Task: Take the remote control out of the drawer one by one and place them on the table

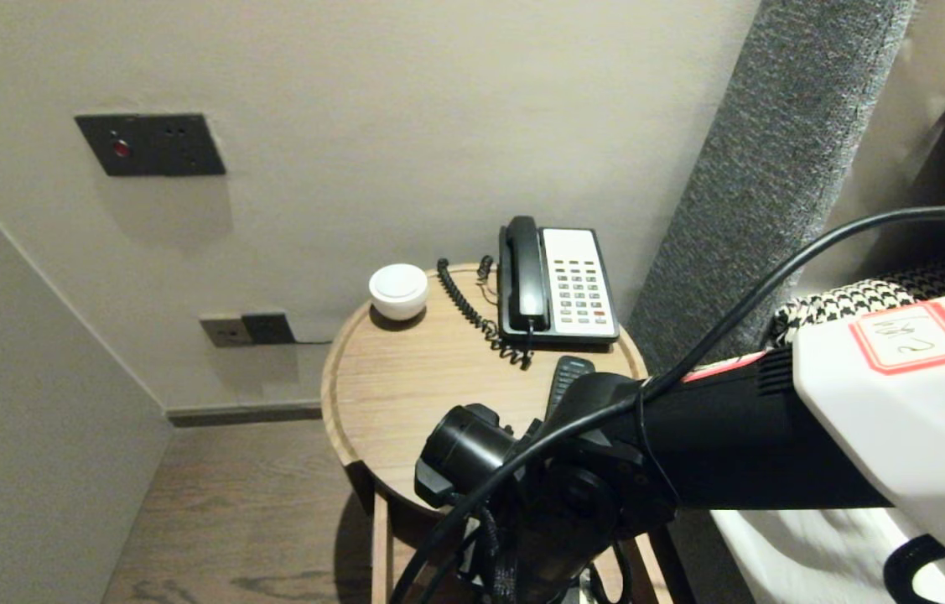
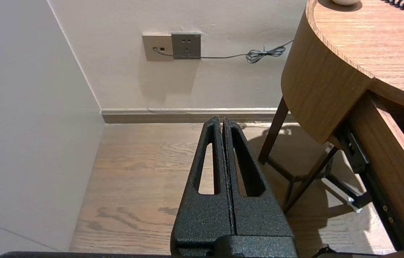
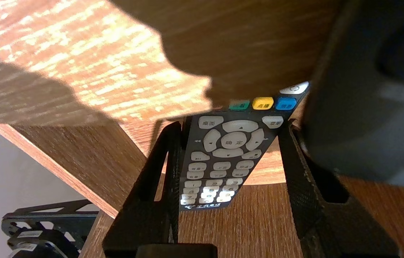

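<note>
A black remote control (image 3: 223, 150) with grey buttons and a row of coloured ones sits slantwise between the fingers of my right gripper (image 3: 228, 125), which is shut on it with both fingers against its sides. It is in the open drawer below the round wooden tabletop (image 3: 80, 71), its far end by the table's rim. In the head view another remote, lying on the tabletop, shows beyond my right arm (image 1: 690, 445), which hides the gripper and the held remote. My left gripper (image 2: 222, 120) hangs shut and empty over the floor beside the table (image 2: 366, 43).
On the table (image 1: 405, 377) stand a corded telephone (image 1: 556, 285) and a white round object (image 1: 398, 290). A drawer (image 2: 384, 143) is pulled out under the tabletop. Wall sockets (image 1: 247, 329) sit low behind it. A grey padded headboard (image 1: 774, 168) and a bed lie to the right.
</note>
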